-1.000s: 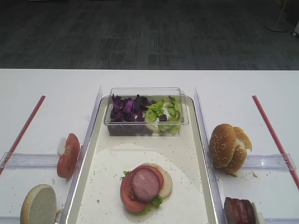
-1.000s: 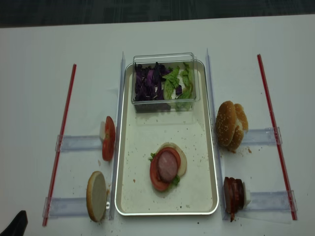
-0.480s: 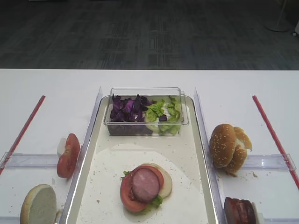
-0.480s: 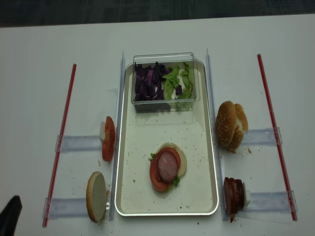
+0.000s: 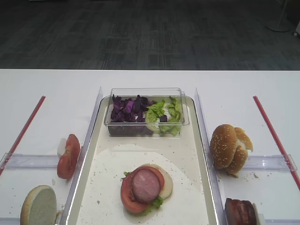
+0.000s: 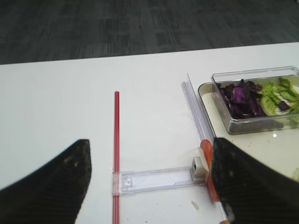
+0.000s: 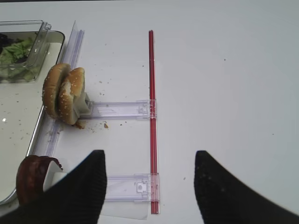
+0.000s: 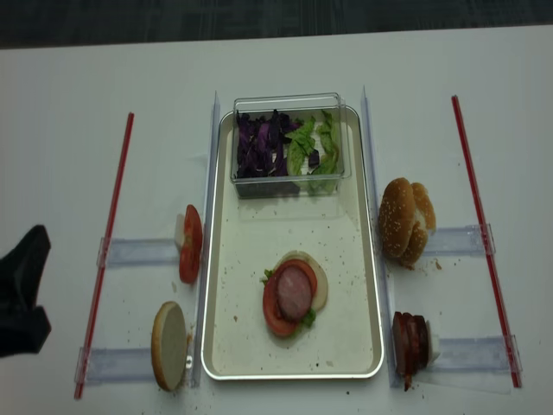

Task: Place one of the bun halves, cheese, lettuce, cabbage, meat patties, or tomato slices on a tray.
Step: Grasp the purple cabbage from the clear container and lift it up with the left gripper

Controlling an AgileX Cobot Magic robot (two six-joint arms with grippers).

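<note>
The tray (image 8: 251, 229) lies mid-table and holds a stack: pale bun half, tomato slice (image 8: 275, 316), meat patty (image 8: 294, 290) and a bit of lettuce. Left of the tray stand upright tomato slices (image 8: 190, 244) and a flat-faced bun half (image 8: 170, 344). To its right are sesame bun halves (image 8: 403, 220) and meat patties (image 8: 410, 344). Cabbage (image 8: 259, 145) and lettuce (image 8: 313, 147) fill a clear tub. My left gripper (image 6: 152, 144) hangs open and empty over the table, the tomato slices (image 6: 208, 161) by its right finger. The right gripper (image 7: 149, 156) is open and empty, right of the buns (image 7: 63, 93).
The clear tub (image 8: 289, 102) sits at the tray's far end. Red strips (image 8: 108, 242) (image 8: 479, 233) run down both sides, crossed by clear plastic holders (image 8: 138, 252) (image 8: 462, 239). Clear rails flank the tray. A dark part of the left arm (image 8: 24, 290) shows at the left edge.
The left arm's dark shape has come up from the bottom-left corner along the left edge of the realsense view. The food and tray have not moved.
</note>
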